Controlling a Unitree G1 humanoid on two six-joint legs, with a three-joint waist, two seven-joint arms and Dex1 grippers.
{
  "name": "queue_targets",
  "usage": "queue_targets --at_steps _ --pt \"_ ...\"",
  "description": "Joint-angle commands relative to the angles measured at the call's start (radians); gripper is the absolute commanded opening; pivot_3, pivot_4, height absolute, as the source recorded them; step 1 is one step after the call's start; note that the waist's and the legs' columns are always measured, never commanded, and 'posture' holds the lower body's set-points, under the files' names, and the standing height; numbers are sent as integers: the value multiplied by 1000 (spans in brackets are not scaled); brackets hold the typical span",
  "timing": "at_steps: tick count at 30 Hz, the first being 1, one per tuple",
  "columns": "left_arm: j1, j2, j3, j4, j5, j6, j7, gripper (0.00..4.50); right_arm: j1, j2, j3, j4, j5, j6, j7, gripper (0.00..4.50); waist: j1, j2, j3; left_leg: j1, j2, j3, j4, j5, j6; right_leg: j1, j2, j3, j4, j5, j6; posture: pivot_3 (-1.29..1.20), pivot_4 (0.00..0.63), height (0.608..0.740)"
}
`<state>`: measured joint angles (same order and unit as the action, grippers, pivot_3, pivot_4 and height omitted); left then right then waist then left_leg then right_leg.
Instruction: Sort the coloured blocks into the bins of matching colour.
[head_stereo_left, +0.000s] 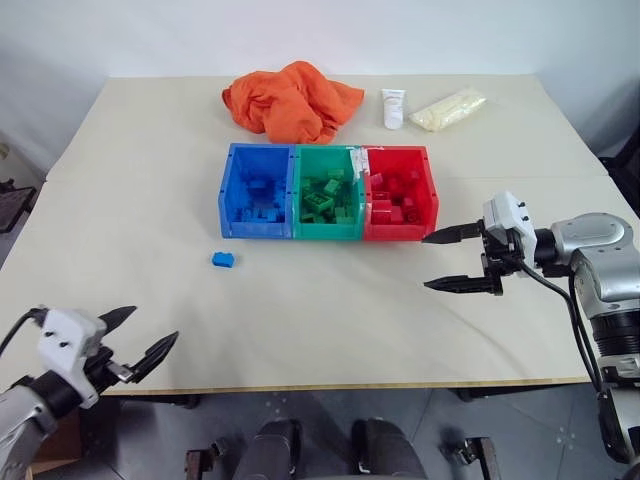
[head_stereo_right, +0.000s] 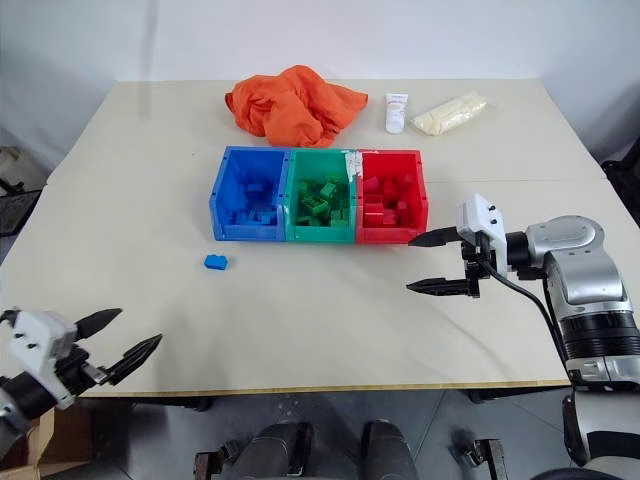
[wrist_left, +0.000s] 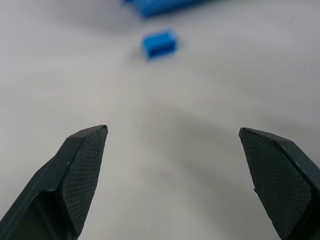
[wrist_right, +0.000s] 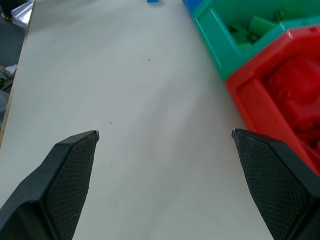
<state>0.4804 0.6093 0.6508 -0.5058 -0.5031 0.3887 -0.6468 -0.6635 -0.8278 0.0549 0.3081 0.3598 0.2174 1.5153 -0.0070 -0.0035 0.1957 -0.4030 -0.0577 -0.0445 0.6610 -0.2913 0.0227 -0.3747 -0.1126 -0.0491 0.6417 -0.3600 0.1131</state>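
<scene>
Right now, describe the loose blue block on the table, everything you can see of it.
The blue block is a small bright blue brick that looks like plastic, roughly rectangular; its studs are too small to make out. It lies flat on the bare table, alone, just in front of the blue bin near that bin's left corner, with a clear gap between them. Nothing touches it but the tabletop. It also shows ahead of the left pincer, which is open and well short of it.
</scene>
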Motion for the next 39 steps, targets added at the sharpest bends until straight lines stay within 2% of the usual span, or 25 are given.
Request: queue_targets --at_steps 1,4,6,9,14,17,19,28,39 --pt "51 2 104 -81 -41 41 16 4500 -23 -1 -5 -11 18 -4 50 4462 11 0 0 0 0 0 0 0 0 1 0 0 -2 0 0 0 150 740" --pt "62 24 121 -93 -46 66 -3 4500 -26 1 -1 -16 22 -4 51 4462 14 0 0 0 0 0 0 0 1 2 0 0 -4 0 0 0 150 740" --pt "7 66 95 -74 -50 92 -9 4500 -22 8 -1 -26 25 -4 41 4462 17 0 0 0 0 0 0 0 1 2 0 0 -4 0 0 0 150 740" --pt "-128 113 23 -19 -48 108 -2 4500 -4 19 -8 -61 37 10 16 4462 25 1 0 0 0 0 0 0 1 2 0 0 -4 0 0 0 150 740" --pt "-226 125 -57 29 -21 104 -11 4500 11 22 -15 -88 44 22 -3 4462 17 0 0 0 -1 0 0 -1 1 1 0 0 -2 0 0 0 150 740" --pt "-360 134 -174 141 30 66 -24 4500 16 26 -18 -101 43 25 -16 4462 15 1 0 0 -1 0 -1 -2 1 -1 0 -1 2 0 0 0 150 740" --pt "-478 129 -266 239 74 43 -27 4500 20 30 -19 -114 46 31 -24 4462 22 1 1 0 0 0 0 -1 0 0 0 -3 2 0 0 0 150 740" --pt "-740 72 -476 551 170 -83 -114 4500 31 45 -24 -140 51 45 -47 4462 15 1 0 0 -1 0 1 0 0 -1 1 -3 7 0 0 0 150 740" --pt "-924 26 -564 863 258 -237 -187 4500 56 43 -44 -176 63 63 -72 4462 7 1 0 0 -1 0 3 0 0 -2 1 -4 12 0 0 0 150 740"
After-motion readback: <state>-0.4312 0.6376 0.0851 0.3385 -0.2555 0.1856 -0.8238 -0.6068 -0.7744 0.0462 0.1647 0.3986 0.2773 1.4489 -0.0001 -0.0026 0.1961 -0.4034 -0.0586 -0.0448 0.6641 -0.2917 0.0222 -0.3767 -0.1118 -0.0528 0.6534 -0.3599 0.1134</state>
